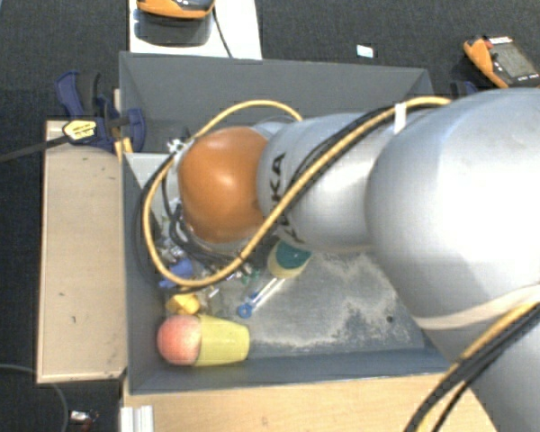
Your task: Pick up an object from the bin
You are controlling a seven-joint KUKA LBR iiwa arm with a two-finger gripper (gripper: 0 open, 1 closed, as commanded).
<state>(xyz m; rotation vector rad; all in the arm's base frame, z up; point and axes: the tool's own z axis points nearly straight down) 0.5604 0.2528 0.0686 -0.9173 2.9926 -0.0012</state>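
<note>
Gripper sits low at the left end of the bin, tucked under the orange cover. Open or closed? I cannot tell, because the cover and the yellow cable hide it, and I see nothing in its grasp.

Right beneath it is a small heap against the left wall: blue bits, a little yellow piece and a green scrap. That heap is what it hangs over.

Just out from there, a clear stick lies slantwise with its blue tip toward the near wall. A teal-topped round thing peeks out beside the arm.

Further out comes the big one, a yellow cup on its side. Its long axis runs along the near wall, and a pink ball sits at its left end. From the gripper the cup lies toward the near-left corner, just past the yellow piece.

My read is that the pick isn't made yet. The heap is the nearest candidate, and the cup would need a shift toward that near wall.
</note>
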